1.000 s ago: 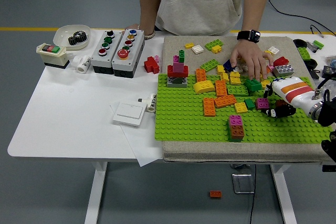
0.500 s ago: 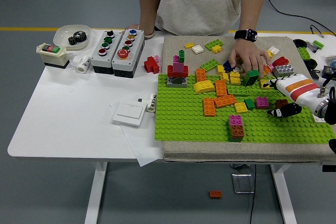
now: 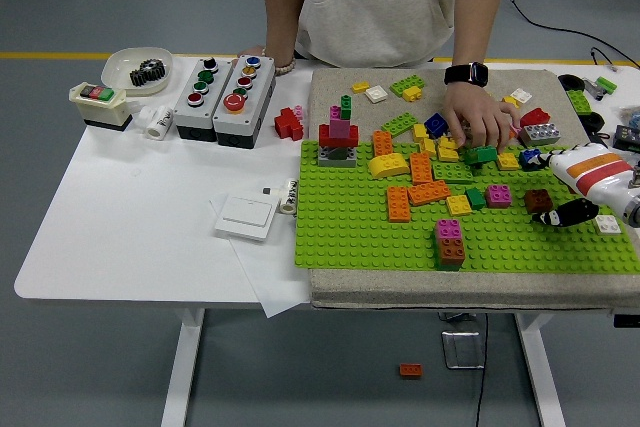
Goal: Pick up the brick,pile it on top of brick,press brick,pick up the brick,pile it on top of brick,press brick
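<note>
A stack with a magenta brick on a brown-orange brick stands at the front of the green baseplate. To its right on the plate lie a pink brick and a dark brown brick. My right hand, white with an orange stripe and black fingers, hovers just right of the brown brick; its fingers are relaxed and hold nothing. A person's hand grips a green brick at the plate's far side. My left hand is out of view.
Loose orange, yellow and green bricks crowd the plate's middle. A red, magenta and green tower stands at its far left, and a white brick lies near my hand. Button boxes, a white switch and a bowl sit to the left.
My right hand has drawn back to the right, leaving the brown brick on the plate. The person's hand picked up a green brick and pulled it towards the far side.
</note>
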`<state>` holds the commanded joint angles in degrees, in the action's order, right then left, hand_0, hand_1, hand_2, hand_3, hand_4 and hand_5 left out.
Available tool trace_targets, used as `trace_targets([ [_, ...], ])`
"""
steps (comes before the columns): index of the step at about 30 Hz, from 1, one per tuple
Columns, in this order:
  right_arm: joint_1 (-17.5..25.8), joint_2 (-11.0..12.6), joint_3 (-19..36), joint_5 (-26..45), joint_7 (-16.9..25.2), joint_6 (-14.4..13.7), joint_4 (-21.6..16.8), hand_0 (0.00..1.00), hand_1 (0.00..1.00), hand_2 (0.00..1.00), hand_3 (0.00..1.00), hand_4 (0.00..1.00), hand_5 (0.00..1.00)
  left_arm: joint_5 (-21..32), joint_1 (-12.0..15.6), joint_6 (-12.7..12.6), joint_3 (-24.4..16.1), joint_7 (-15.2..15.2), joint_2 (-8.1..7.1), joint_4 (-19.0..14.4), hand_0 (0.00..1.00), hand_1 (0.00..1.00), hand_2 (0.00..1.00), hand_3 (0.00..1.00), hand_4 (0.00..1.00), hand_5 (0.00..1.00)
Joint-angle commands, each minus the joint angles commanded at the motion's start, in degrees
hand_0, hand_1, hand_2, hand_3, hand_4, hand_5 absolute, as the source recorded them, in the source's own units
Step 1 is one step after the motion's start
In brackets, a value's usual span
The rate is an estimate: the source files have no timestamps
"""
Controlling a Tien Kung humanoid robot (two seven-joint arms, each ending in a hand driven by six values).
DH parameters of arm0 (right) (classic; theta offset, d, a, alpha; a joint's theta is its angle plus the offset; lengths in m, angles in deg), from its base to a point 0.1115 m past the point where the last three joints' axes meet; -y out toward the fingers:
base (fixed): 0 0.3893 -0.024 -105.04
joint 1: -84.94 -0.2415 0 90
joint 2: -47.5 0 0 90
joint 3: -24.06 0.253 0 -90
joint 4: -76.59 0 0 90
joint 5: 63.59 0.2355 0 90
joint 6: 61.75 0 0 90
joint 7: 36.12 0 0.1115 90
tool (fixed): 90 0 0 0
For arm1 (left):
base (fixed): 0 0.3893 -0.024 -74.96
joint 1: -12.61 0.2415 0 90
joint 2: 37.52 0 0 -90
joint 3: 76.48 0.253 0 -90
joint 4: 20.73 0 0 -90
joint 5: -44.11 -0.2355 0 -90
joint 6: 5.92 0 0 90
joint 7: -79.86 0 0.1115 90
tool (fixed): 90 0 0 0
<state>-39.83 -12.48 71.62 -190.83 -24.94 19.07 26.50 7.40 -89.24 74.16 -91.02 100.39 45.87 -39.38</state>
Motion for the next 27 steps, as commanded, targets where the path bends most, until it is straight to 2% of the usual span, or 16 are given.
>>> trace_targets([
  [13,-1.3,-0.9,-1.9,1.0,0.3,-0.5,3.2,0.654,0.583,0.657,0.629,0.914,0.462,0.1,0.0,0.0,0.1,-0.1,0.10,-0.2,0.870,0.818,0.818,0.621,0.710,0.676],
  [17,-1.5,-1.2,-2.4,1.2,0.2,-1.6,3.7,0.654,0.583,0.657,0.629,0.914,0.462,0.3,0.0,0.0,0.2,-0.2,0.11,-0.2,0.870,0.818,0.818,0.621,0.710,0.676],
  [18,-1.5,-1.2,-2.5,1.3,0.1,-1.9,3.8,0.621,0.548,0.606,0.572,0.885,0.462,0.3,0.0,0.0,0.2,-0.2,0.11,-0.2,0.873,0.818,0.818,0.621,0.710,0.676],
  [23,-1.6,-1.4,-3.1,1.0,0.0,-2.4,4.4,0.621,0.548,0.606,0.572,0.885,0.462,0.1,0.1,0.1,0.1,-0.1,0.13,-0.2,0.873,0.818,0.818,0.621,0.710,0.676],
  [24,-1.6,-1.4,-3.1,1.0,0.0,-2.5,4.5,0.592,0.524,0.576,0.531,0.860,0.458,0.0,0.1,0.1,0.1,0.0,0.13,-0.2,0.874,0.818,0.819,0.621,0.710,0.677],
  [27,-1.5,-1.5,-3.2,1.0,0.1,-2.8,4.8,0.592,0.524,0.576,0.531,0.860,0.458,-0.1,0.2,0.2,0.0,0.0,0.15,-0.2,0.874,0.818,0.819,0.621,0.710,0.677],
])
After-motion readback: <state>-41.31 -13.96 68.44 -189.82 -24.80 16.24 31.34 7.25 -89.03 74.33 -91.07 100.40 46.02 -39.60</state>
